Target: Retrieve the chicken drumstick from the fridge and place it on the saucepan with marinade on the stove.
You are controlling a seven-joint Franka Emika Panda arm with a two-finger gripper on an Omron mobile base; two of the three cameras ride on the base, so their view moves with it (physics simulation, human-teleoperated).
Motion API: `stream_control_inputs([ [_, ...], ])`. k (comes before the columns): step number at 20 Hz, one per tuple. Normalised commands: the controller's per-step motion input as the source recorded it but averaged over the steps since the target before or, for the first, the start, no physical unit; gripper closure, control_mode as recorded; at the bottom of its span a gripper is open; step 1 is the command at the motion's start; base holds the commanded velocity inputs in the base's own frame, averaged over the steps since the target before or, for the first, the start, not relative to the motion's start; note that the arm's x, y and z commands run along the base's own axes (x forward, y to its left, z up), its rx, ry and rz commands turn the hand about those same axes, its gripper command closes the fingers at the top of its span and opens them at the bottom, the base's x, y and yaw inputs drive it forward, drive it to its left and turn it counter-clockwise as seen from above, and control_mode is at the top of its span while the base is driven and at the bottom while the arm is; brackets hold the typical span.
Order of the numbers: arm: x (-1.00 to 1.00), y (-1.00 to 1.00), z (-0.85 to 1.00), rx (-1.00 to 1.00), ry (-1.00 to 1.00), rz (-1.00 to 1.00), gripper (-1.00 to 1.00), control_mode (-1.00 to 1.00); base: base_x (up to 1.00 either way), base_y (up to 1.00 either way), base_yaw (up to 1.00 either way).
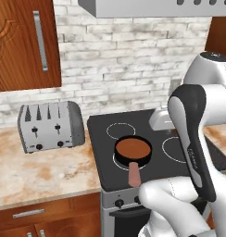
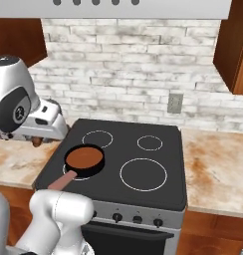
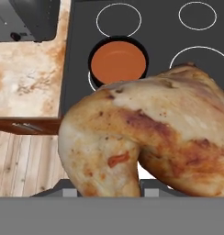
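Evidently the golden-brown lumpy chicken drumstick [image 3: 146, 137] was pinched in the pincer, held in front of the black glass stove [image 3: 159, 41]; it should be centred over the round black saucepan of reddish-brown marinade [image 3: 118, 62] before release.

So the stove [image 1: 156, 157] has the saucepan with marinade [image 1: 133, 150] sitting on its front-left burner, and the toaster [image 1: 51, 126] is on the counter [image 1: 40, 178] just left.
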Motion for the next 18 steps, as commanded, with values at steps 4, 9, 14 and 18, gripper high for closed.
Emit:
stream_control_inputs([
  [4,0.70,0.00,0.00,0.02,0.14,0.00,1.00,-1.00,0.00,0.00,0.00],
  [9,0.57,0.00,-0.25,0.00,0.07,0.00,1.00,-1.00,0.00,0.00,0.00],
  [14,0.47,0.00,-0.47,0.00,0.07,0.00,1.00,-1.00,0.00,0.00,0.00],
  [18,0.35,0.01,-0.53,0.00,0.00,0.00,1.00,-1.00,0.00,0.00,0.00],
])
